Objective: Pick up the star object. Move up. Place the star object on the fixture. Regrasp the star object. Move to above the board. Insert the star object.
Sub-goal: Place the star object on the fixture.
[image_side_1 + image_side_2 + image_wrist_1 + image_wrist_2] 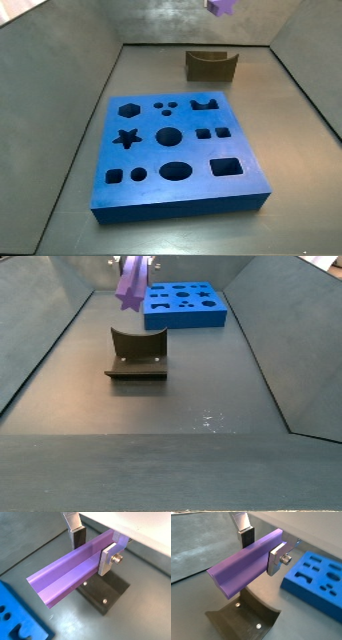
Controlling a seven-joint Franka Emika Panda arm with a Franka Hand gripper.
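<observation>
The star object (67,574) is a long purple prism, held crosswise in the air with my gripper (93,551) shut on it near one end. One dark-padded finger sits behind it and the other silver finger (276,559) presses its near face. The star object (241,569) hangs above the dark fixture (244,619), apart from it. In both side views the star object (132,284) floats high over the fixture (136,351), and only its tip (223,6) shows in one. The blue board (174,150) lies flat with its star-shaped hole (128,138) open.
Grey walls slope up around the floor on all sides. The board (187,304) lies beyond the fixture (210,65) along the floor's length. A corner of the board (17,619) shows beside the fixture (107,592).
</observation>
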